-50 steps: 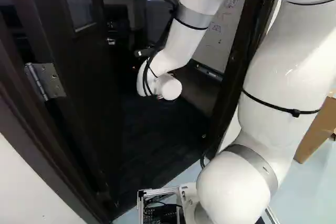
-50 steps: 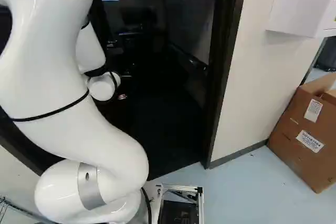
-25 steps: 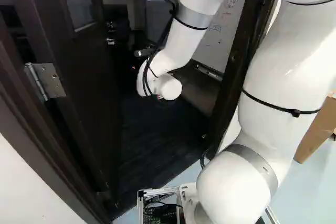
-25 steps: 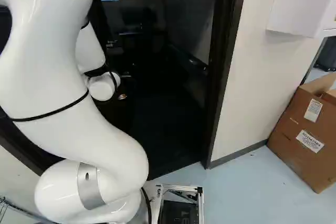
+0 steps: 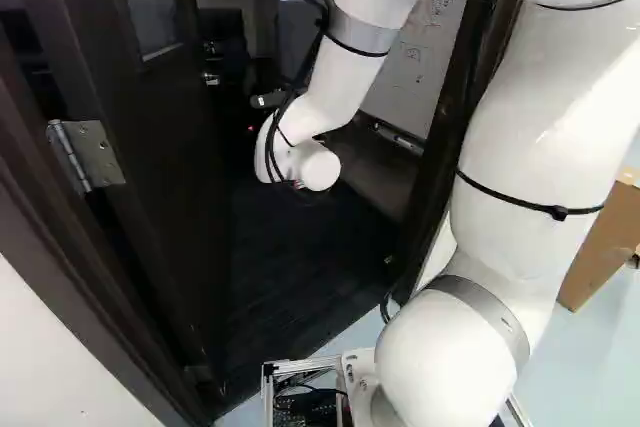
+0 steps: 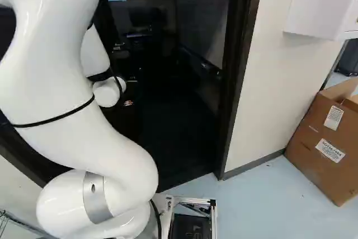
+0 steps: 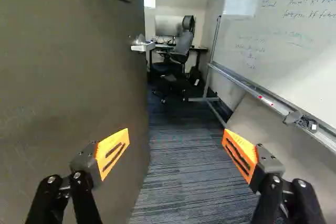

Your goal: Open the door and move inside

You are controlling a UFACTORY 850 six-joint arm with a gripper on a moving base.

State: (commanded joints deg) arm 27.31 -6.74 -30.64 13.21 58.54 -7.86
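The gripper (image 5: pixel 298 185) is mostly hidden behind the white wrist in the left base view. In the wrist view my gripper (image 7: pixel 175 137) stands wide open, nothing between its orange pads. The dark door (image 5: pixel 160 157) stands swung inward at the left of the left base view, its hinge beside the frame. Its silver lever handle (image 7: pixel 143 45) shows ahead of the gripper in the wrist view, near the door's free edge. Beside one finger lies the door's face (image 7: pixel 73 87); whether they touch I cannot tell. The doorway's far jamb (image 6: pixel 238 76) is visible in the right base view.
Past the doorway lies striped carpet (image 7: pixel 184 166), with an office chair (image 7: pixel 181 48) and desk (image 7: pixel 199 49) farther in. A whiteboard (image 7: pixel 294 40) on a metal stand lines the side opposite the door. Outside, a cardboard box (image 6: pixel 321 144) stands beyond the white wall (image 6: pixel 274 71).
The upper arm and wrist have shifted slightly left in both base views. The door and its frame hold their places, and the base has not visibly moved.
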